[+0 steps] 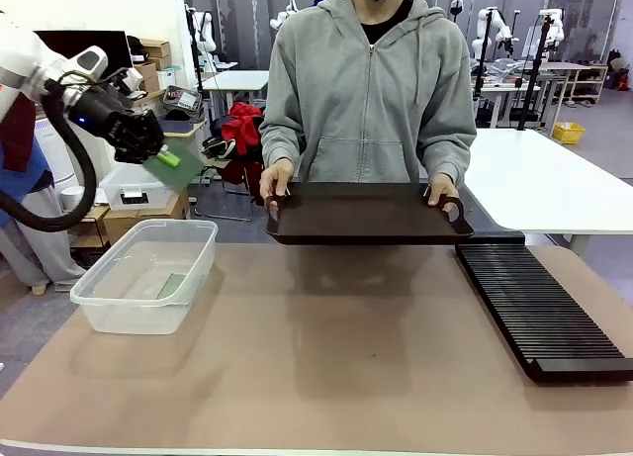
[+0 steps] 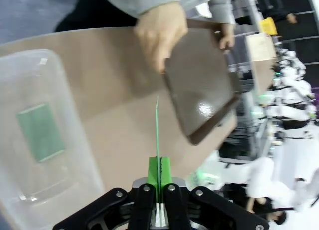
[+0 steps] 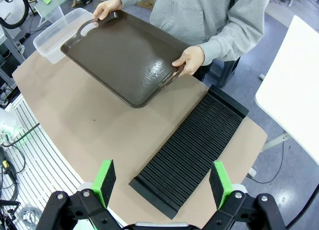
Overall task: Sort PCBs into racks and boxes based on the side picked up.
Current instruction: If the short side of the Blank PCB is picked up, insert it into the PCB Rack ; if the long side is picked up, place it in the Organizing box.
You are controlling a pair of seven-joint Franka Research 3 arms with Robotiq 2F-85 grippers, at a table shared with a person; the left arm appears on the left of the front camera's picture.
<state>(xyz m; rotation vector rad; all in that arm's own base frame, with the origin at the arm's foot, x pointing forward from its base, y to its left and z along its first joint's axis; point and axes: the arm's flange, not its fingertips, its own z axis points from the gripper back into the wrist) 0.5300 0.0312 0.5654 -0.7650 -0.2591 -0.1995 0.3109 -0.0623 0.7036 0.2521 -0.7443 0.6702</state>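
I've got the left end effector (image 2: 158,190) clamped on a PCB (image 1: 176,165) by its edge, held up over the box (image 1: 146,275) at counter (image 1: 326,367) left, w/ another PCB (image 2: 41,131) lying flat on the box bottom. The board looks thin, stiff, light and prob. slick, so an edge pinch suits it. Right end effector (image 3: 163,182) is spread apart above the rack (image 3: 192,147); I can't tell which face of the held board is up.

Light was bright and even from overhead. Glare sat on the tray (image 3: 130,55) well beyond the right gripper's fingers (image 3: 105,180). Past the left gripper's pads (image 2: 159,172), the person's hand (image 2: 160,34) was motion-blurred, and the wide lens bent the table edge (image 2: 75,38).
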